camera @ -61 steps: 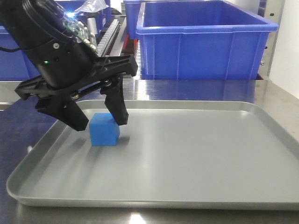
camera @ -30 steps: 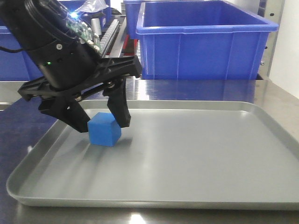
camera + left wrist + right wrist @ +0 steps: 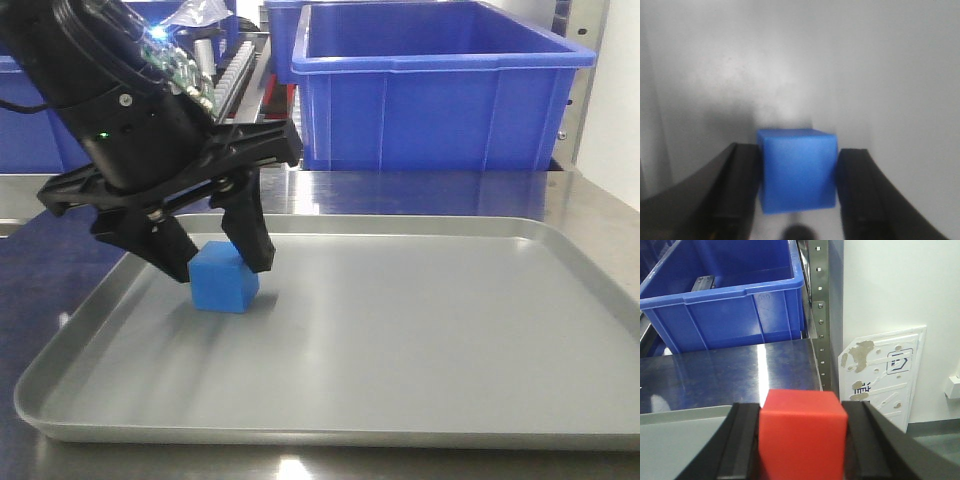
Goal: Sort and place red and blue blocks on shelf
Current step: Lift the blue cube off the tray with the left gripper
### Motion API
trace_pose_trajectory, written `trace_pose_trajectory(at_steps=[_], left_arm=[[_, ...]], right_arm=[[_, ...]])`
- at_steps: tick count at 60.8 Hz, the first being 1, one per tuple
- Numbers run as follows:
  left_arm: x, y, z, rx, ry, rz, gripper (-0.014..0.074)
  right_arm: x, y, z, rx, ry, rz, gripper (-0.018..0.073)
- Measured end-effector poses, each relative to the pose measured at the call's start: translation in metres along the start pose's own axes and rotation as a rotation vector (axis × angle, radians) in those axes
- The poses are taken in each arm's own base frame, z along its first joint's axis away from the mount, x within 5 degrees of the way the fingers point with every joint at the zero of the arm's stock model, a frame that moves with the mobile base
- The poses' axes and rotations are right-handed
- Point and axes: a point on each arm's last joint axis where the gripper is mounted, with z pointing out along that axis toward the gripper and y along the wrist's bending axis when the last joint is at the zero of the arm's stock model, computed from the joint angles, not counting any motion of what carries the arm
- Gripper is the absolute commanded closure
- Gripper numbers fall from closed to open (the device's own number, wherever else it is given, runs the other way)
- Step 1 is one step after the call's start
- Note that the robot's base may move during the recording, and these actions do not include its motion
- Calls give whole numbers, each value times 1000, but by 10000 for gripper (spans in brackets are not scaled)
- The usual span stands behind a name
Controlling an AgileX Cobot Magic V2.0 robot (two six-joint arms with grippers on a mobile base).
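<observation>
The left gripper [image 3: 215,268] pinches the blue block [image 3: 224,283] between its black fingers. The block rests on the floor of the grey tray [image 3: 420,330], near its left rim. The right gripper [image 3: 802,442] clamps the red block [image 3: 802,422] on both sides, with a blue bin [image 3: 725,310] and a perforated upright of the shelf [image 3: 821,315] beyond.

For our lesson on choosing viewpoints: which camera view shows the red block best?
The right wrist view: the red block fills the foreground, clamped in the right gripper. The front and left wrist views show none of it.
</observation>
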Motion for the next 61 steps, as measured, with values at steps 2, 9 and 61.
trace_pose_trajectory(at_steps=[2, 9, 61], left_arm=[[0, 0, 0, -1, 2, 0, 412], [0, 0, 0, -1, 2, 0, 470], [-16, 50, -149, -76, -450, 11, 472]], right_arm=[[0, 0, 0, 0, 0, 0, 503], [0, 0, 0, 0, 0, 0, 503], [0, 0, 0, 0, 0, 0, 503]])
